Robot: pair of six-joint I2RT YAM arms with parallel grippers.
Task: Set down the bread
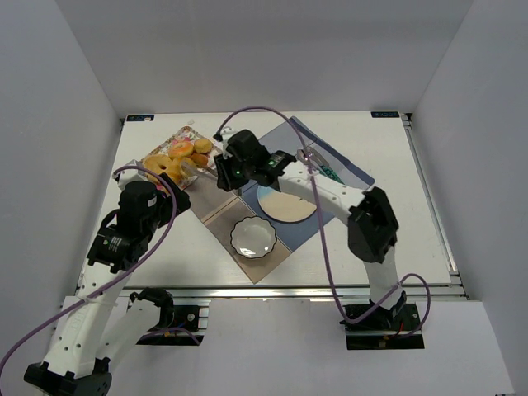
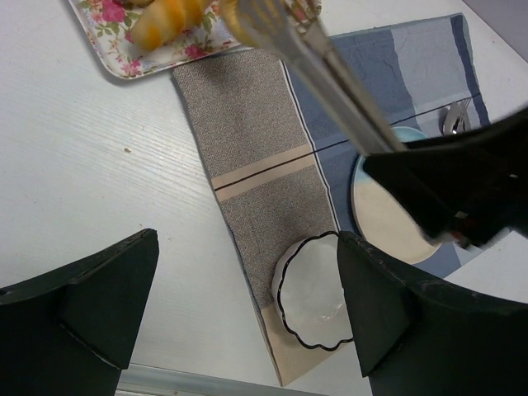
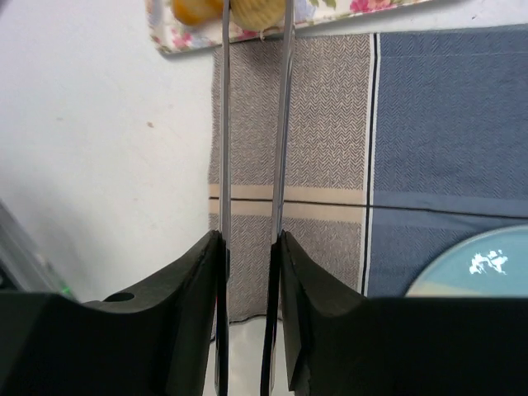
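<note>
Top external view: the right arm reaches across the white desk (image 1: 412,206) toward a flowered tray (image 1: 186,132) at 10 o'clock, which holds a heap of golden baked pieces and a pink-frosted doughnut (image 1: 180,149). The right tool (image 3: 247,239) is pressed together on the two arms of metal tongs (image 3: 224,124), whose tips flank a pale round bun (image 3: 257,11) at the tray's near edge; whether the bun is off the tray cannot be told. A golden roll (image 2: 169,21) lies on the tray just beside it. The left tool (image 2: 247,243) hangs spread wide, holding nothing, above a patchwork placemat (image 2: 247,124). On the mat a blue-rimmed plate (image 1: 286,205) shows its cream face, and a scalloped white bowl (image 1: 254,238) stands at its 7 o'clock.
</note>
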